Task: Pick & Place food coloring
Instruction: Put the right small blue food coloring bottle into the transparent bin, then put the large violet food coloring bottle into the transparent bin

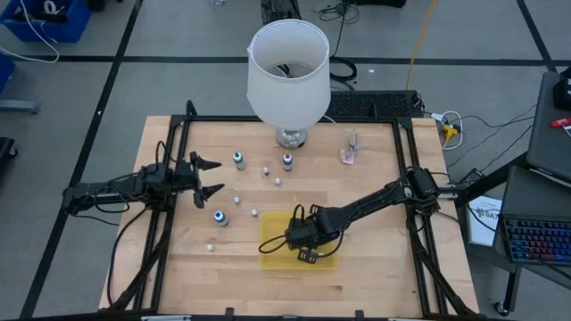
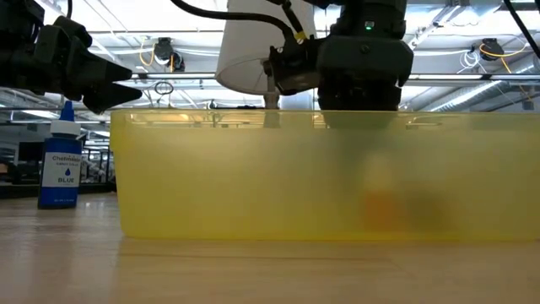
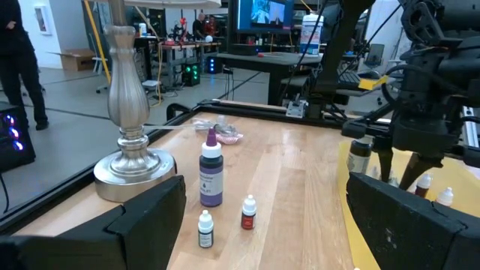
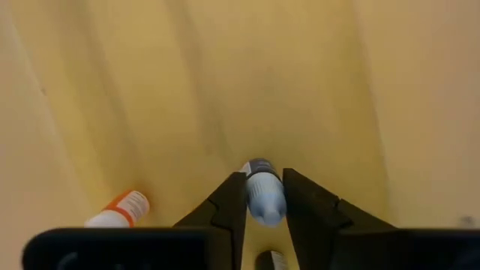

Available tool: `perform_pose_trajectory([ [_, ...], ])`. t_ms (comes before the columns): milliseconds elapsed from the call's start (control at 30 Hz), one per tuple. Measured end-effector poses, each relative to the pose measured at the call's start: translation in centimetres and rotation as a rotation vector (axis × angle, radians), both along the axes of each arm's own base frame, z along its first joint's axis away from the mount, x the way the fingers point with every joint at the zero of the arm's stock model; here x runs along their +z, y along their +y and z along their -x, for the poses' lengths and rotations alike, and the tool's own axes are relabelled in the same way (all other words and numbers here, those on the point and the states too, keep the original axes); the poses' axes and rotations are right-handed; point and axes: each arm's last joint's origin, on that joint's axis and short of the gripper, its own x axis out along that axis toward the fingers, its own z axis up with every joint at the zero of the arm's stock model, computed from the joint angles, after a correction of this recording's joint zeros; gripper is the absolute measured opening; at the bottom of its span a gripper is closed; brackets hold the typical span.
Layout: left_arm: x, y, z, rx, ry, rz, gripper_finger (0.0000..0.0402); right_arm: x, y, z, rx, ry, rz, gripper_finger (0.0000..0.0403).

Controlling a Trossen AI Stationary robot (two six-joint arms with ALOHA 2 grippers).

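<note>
The food coloring bottles are small, with pale caps. Several stand on the wooden table: a blue one (image 1: 219,217), a teal one (image 1: 239,160) and a purple one (image 1: 287,161) (image 3: 211,174), with tinier ones (image 3: 205,229) around them. My right gripper (image 1: 303,242) (image 4: 264,217) reaches down into the yellow bin (image 1: 272,230) and is shut on a small blue bottle (image 4: 264,196). An orange bottle (image 4: 120,212) stands on the bin's floor. My left gripper (image 1: 211,177) is open, hovering near the table's left side, clear of the bottles. My right gripper pinches the small blue bottle by its body (image 4: 264,201) between its two fingers (image 4: 229,206). The fingers come from above, pointing down into the yellow bin. Whether the bottle touches the bin's floor I cannot tell.
A lamp with a white shade (image 1: 287,76) and a silver base (image 3: 127,161) stands at the table's far middle. A pink scrap (image 1: 350,153) lies to its right. A tall blue bottle (image 2: 61,165) stands left of the bin's wall (image 2: 253,177). Black frame rails (image 1: 406,160) border the table.
</note>
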Motion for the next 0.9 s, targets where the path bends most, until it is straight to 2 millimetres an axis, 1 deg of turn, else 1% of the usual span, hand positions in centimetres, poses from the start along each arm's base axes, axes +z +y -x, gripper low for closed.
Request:
perform_pose_trajectory([
  [100, 0.0, 0.0, 0.0, 0.0, 0.0, 0.0, 0.0365, 0.0, 0.0, 0.0, -0.01, 0.0, -0.002, 0.0093],
  [233, 0.0, 0.0, 0.0, 0.0, 0.0, 0.0, 0.0365, 0.1, 0.0, 0.0, -0.01, -0.002, -0.003, 0.0105],
  [500, 0.0, 0.0, 0.0, 0.0, 0.0, 0.0, 0.0365, 0.2, 0.0, 0.0, -0.017, -0.006, -0.009, 0.0111],
  [567, 0.0, 0.0, 0.0, 0.0, 0.0, 0.0, 0.0365, 0.6, 0.0, 0.2, -0.016, -0.003, -0.03, 0.0111],
  [633, 0.0, 0.0, 0.0, 0.0, 0.0, 0.0, 0.0365, 1.5, 0.0, 0.4, -0.034, -0.026, -0.045, 0.0111],
  [733, 0.0, 0.0, 0.0, 0.0, 0.0, 0.0, 0.0365, 3.3, -0.2, 0.8, -0.048, -0.077, -0.065, 0.0111],
  [833, 0.0, 0.0, 0.0, 0.0, 0.0, 0.0, 0.0365, 5.6, -0.4, 1.4, -0.063, -0.134, -0.089, 0.0111],
  [900, 0.0, 0.0, 0.0, 0.0, 0.0, 0.0, 0.0365, 7.4, -0.6, 2.0, -0.058, -0.183, -0.107, 0.0111],
])
